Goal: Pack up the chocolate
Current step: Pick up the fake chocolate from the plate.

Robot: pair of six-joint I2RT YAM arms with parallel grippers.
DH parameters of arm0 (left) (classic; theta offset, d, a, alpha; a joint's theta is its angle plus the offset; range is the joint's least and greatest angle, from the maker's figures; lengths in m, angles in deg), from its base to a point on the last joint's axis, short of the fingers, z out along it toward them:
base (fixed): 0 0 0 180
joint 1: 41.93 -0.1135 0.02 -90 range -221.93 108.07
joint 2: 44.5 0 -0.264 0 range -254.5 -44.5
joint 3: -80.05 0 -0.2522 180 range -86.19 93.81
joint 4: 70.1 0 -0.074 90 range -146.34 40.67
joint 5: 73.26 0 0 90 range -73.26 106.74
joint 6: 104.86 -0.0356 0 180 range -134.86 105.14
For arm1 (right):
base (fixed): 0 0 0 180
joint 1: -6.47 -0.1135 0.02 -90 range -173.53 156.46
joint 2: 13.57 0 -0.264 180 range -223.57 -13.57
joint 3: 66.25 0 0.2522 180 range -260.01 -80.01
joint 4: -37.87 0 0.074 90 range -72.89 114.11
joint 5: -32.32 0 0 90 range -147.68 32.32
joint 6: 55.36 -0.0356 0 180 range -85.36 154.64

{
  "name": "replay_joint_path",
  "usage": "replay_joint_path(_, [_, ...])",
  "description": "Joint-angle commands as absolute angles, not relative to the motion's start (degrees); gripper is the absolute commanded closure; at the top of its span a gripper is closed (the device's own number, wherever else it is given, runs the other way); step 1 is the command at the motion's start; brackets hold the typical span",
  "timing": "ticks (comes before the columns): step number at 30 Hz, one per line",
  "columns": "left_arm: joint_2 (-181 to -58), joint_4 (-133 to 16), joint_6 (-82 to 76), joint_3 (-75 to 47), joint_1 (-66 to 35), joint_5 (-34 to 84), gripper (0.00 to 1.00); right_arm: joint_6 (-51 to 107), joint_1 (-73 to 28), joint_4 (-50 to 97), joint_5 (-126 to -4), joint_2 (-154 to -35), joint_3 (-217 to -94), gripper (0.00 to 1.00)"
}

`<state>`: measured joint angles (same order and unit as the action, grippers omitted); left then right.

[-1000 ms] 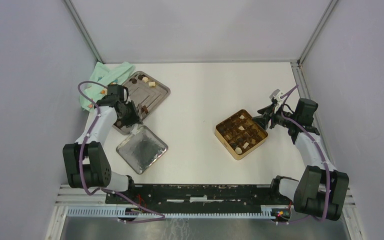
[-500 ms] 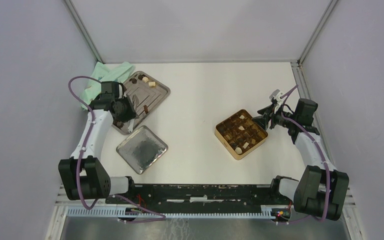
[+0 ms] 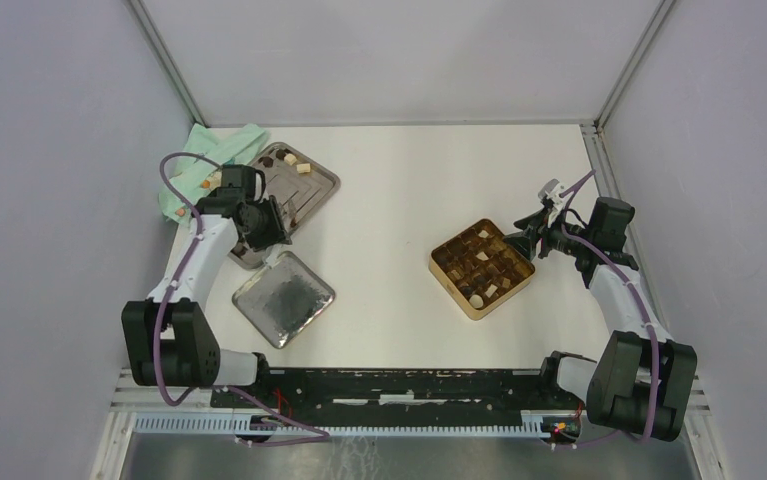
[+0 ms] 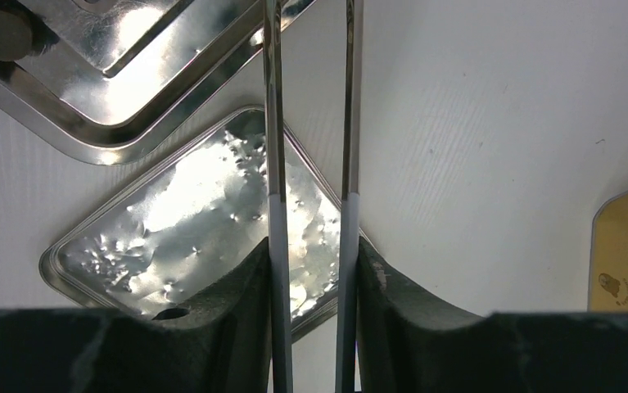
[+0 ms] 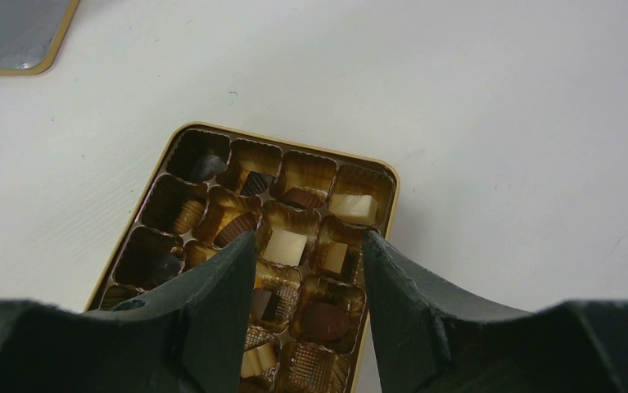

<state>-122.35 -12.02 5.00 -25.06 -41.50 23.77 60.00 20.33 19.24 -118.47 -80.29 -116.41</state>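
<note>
White desk [image 3: 399, 190], grey walls. Left hand [image 3: 277, 225] is swinging back over the far tray [image 3: 319, 185], its long tweezer-like tips parting slightly, nothing between them (pick pending). Right hand [image 3: 531, 238] is hovering half open, empty, over the tin [image 3: 441, 272]; chocolate [image 3: 302, 168] is waiting on that tray.

1. Mint-green bag [image 3: 202, 158] — far-left corner of the white table [image 3: 409, 170].
2. Larger metal tray [image 3: 304, 190] just beside the bag.
3. Smaller dimpled tray [image 3: 284, 297] — nearer, close beside the larger tray's near corner.
</note>
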Motion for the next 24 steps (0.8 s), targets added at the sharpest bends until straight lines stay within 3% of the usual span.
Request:
replay_joint_path(1, [-124.08, -12.94, 2.11, -22.37, -39.48, 20.55, 0.57, 60.56, 20.14, 20.05, -118.82, -80.56, -118.40, 0.44])
replay_joint_path(24, [-127.38, -11.05, 0.46, -20.09, -37.60, 15.26, 0.57, 60.74, 20.14, 19.72, -118.88, -80.63, -118.50, 0.44])
